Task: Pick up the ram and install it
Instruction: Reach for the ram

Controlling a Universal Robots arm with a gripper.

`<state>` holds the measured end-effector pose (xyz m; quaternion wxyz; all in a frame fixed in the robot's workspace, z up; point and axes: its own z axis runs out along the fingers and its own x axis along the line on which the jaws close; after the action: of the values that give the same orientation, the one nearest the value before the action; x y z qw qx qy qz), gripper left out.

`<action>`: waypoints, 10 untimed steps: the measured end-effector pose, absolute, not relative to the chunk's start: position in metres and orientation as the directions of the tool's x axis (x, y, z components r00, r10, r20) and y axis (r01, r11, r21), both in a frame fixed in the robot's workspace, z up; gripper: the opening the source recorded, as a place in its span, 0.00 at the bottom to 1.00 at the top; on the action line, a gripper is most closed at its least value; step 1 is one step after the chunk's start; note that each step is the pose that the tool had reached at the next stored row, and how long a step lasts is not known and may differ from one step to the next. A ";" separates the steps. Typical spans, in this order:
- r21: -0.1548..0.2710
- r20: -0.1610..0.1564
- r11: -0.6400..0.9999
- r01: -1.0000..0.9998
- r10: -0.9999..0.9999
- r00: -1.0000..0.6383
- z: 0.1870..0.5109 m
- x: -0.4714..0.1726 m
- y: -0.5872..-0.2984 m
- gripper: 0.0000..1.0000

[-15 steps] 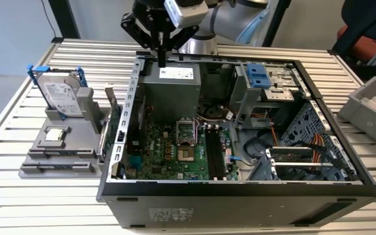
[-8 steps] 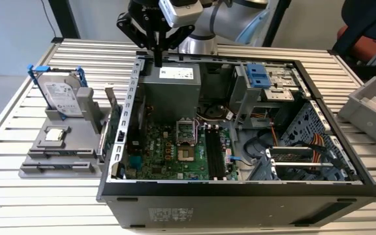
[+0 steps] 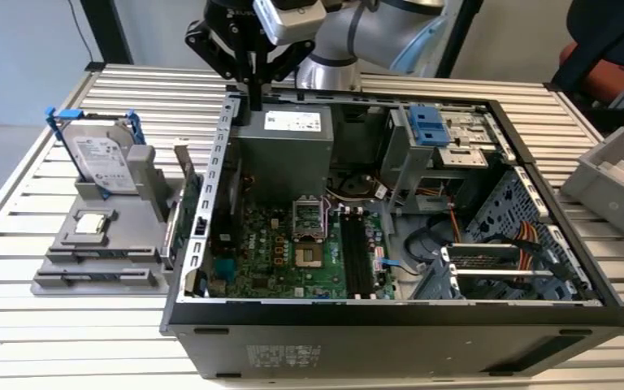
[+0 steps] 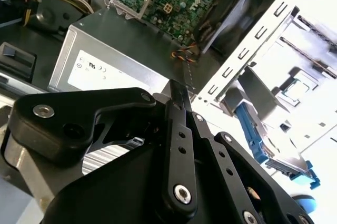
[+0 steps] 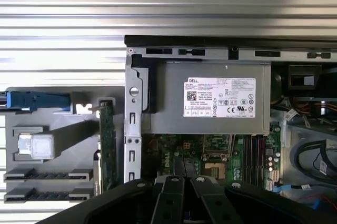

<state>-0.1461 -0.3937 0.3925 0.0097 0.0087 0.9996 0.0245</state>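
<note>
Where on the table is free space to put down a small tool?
Bare table slats lie at the exterior view's lower left, bordered by the grey holder and the computer case. The strip between case and grey bin is narrow but bare.

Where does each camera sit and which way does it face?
Exterior view: off the arm, looking down into the computer case; arm and gripper at its far edge.
First wrist view: on the arm, facing down at the power supply, gripper in foreground.
Second wrist view: looks along the gripper.
Both wrist views share power supply and gripper.
</note>
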 end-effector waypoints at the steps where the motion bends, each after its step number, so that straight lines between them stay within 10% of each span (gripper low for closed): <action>1: 0.049 -0.019 0.999 0.017 0.018 -1.000 0.393 -0.147 -0.394 0.00; 10: 0.049 -0.019 0.999 0.014 0.015 -1.000 0.392 -0.153 -0.394 0.00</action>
<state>-0.1533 -0.3936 0.3925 0.0097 0.0073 0.9996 0.0245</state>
